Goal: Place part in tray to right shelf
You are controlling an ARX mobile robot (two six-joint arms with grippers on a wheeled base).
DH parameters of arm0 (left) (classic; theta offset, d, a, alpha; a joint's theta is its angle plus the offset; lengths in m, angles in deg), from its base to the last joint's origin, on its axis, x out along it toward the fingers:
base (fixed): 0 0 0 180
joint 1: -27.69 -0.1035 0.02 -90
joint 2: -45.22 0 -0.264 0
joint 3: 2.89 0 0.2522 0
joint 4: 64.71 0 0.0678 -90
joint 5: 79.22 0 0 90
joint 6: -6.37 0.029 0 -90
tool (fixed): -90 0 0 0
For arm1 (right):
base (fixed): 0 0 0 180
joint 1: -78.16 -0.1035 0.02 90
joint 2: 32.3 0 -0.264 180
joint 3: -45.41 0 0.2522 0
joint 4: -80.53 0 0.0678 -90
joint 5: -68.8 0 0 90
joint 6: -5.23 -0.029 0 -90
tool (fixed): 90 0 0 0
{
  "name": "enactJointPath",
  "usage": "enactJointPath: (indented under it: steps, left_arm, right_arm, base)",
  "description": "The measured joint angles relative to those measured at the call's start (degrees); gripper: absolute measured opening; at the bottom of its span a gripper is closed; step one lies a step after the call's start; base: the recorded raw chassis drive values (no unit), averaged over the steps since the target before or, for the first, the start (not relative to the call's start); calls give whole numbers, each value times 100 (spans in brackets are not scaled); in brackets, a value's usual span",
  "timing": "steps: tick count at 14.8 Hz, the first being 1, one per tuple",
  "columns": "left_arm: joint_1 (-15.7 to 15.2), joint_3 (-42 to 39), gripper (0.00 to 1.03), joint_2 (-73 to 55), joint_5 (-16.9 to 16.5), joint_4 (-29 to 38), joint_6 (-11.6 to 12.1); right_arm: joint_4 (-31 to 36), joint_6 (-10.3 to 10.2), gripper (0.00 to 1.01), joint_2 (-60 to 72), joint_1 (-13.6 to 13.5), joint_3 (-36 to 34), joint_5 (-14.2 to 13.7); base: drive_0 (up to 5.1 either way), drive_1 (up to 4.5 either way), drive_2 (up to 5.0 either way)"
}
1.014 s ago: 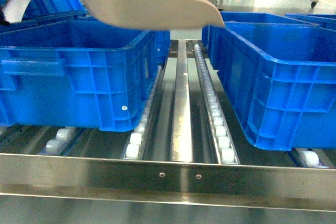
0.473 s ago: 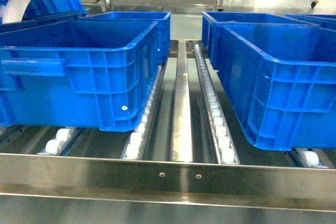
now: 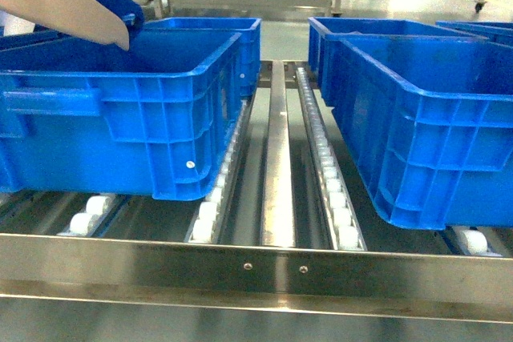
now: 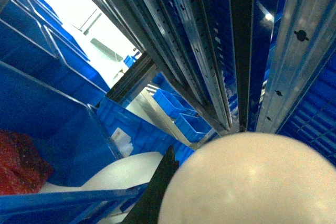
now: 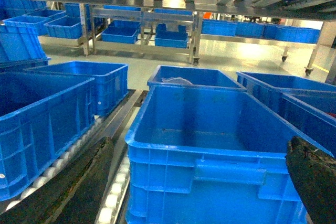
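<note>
Top left in head view, we see the cream-beige plastic scoop tray [image 3: 60, 2] tilted over the left blue plastic crate [image 3: 120, 110]; left end effector state unclear, right end effector [image 5: 202, 182] spread open.

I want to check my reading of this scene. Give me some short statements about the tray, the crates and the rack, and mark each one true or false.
1. The tray is over the left crate, at the upper left of the head view. True.
2. The right crate is full of blue parts. False: no parts show in it.
3. The middle lane of the rack is bare steel between the two crates. True.
4. The front rail is painted blue. False: it is plain steel with screws.
</note>
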Motion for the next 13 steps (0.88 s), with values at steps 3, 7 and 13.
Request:
enactJointPath:
  steps: [3, 7, 13]
  left_arm:
    - [-9, -66, 12, 162, -199, -247, -138]
    - [-144, -2529, 12, 2745, -1027, 197, -1447]
    - [-503, -3615, 12, 5003, -4758, -4054, 1790]
  right_arm:
    - [0, 0, 98, 0, 0, 0, 0]
    - [-4, 0, 98, 0, 0, 0, 0]
    - [-1497, -662, 52, -778, 903, -142, 1027]
  base:
    - [0, 0, 0]
    - [0, 0, 0]
    - [0, 0, 0]
